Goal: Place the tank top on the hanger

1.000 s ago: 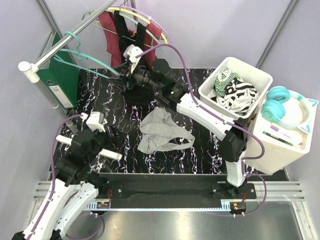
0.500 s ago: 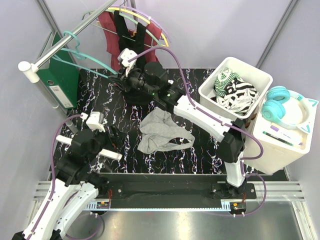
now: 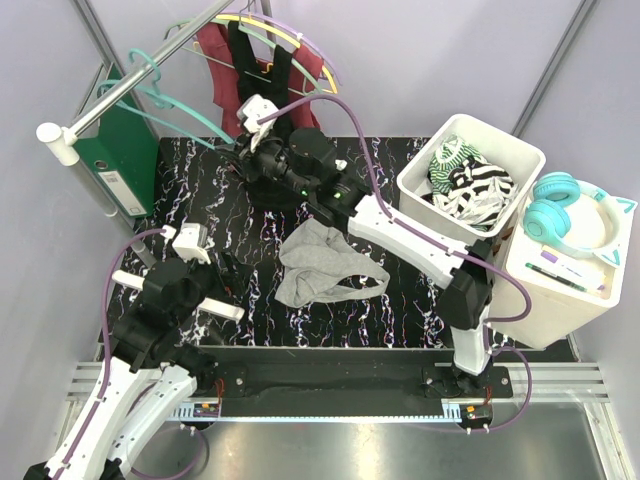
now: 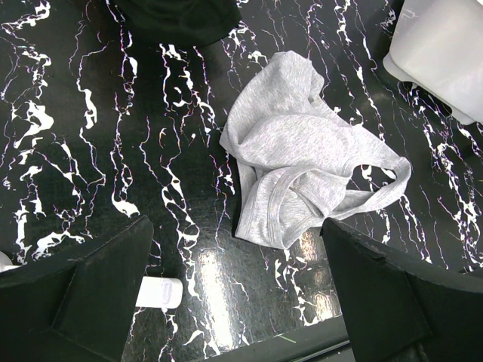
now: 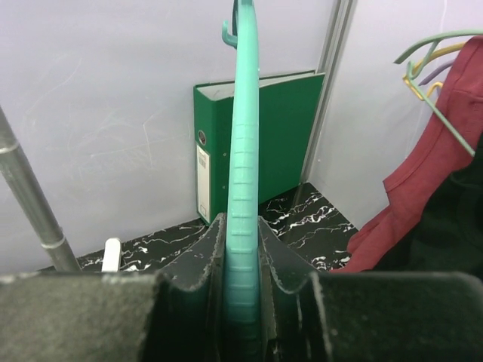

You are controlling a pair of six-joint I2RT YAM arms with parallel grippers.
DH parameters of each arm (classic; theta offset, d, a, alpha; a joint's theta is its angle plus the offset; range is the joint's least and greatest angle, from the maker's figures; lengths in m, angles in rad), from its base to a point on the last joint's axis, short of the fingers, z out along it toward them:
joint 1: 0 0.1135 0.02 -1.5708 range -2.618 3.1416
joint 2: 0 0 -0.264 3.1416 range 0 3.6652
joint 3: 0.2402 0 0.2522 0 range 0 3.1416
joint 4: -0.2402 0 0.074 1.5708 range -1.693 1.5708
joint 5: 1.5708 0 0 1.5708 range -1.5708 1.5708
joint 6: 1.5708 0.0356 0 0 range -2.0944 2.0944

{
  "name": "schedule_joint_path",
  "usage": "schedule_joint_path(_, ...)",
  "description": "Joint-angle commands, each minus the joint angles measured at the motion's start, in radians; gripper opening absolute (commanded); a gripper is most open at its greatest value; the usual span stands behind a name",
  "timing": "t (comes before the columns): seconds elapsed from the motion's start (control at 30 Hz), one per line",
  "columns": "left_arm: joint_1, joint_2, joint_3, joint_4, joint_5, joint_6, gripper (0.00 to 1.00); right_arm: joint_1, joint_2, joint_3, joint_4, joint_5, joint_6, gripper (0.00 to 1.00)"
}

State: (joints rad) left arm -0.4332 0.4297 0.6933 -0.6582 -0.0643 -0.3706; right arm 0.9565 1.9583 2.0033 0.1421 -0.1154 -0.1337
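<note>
- Fetching the thin teal plastic hanger (image 3: pixel 196 120) looked to be the step in hand. Your right gripper (image 5: pixel 242 235) had its fingers clamped on one of the hanger's arms, one pad on each side of the ribbed teal bar in the right wrist view.
- In the overhead view that grip sat at the upper left, and the hanger's hook reached up to the grey metal rail (image 3: pixel 118 88). I could not tell whether the hook was clear of the rail.
- The light grey knit tank top (image 3: pixel 320 262) lay crumpled on the black marbled table (image 3: pixel 200 195) at the centre of the overhead view. It was well apart from the hanger, and neither gripper touched it.
- Your left gripper (image 4: pixel 240 296) hung above the table with its fingers spread wide and nothing between them. The tank top filled the upper middle of its wrist view, with the thin straps looping toward the right.
- The task looked barely begun, since the top had not met the hanger.
- Your next move would call for lifting the hook clear of the rail and carrying the hanger toward the centre. You would need to steer wide of the maroon and black tops (image 3: pixel 262 58) hanging at the top of the frame, and the left gripper would need a strap to feed over a hanger arm.
</note>
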Motion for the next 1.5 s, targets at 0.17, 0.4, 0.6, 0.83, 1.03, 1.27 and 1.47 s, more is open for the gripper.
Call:
schedule_joint_path(0.17, 0.004, 0.007, -0.003, 0.035, -0.006, 0.001, 0.99, 0.005, -0.202, -0.119, 0.171, 0.045, 0.04, 0.0)
schedule_joint_path(0.4, 0.005, 0.0, -0.005, 0.035, -0.005, 0.001, 0.99, 0.004, -0.297, -0.242, 0.131, 0.095, 0.037, 0.0)
schedule_joint_path(0.6, 0.004, 0.001, -0.006, 0.034, -0.017, 0.001, 0.99, 0.007, -0.404, -0.378, 0.091, 0.141, 0.043, 0.0)
schedule_joint_path(0.83, 0.005, 0.001, -0.009, 0.035, -0.063, -0.008, 0.99, 0.005, -0.671, -0.67, 0.013, 0.209, 0.097, 0.0)
schedule_joint_path(1.03, 0.004, 0.092, -0.012, 0.054, -0.014, -0.071, 0.95, 0.004, -0.936, -0.906, -0.136, 0.287, 0.164, 0.0)
schedule_joint_path(1.27, -0.169, 0.21, -0.116, 0.268, -0.061, -0.218, 0.91, 0.005, -1.188, -1.124, -0.333, 0.356, 0.258, 0.0)
schedule_joint_path(1.47, -0.329, 0.495, -0.095, 0.425, -0.094, -0.242, 0.91, 0.004, -1.294, -1.215, -0.427, 0.511, 0.322, 0.0)
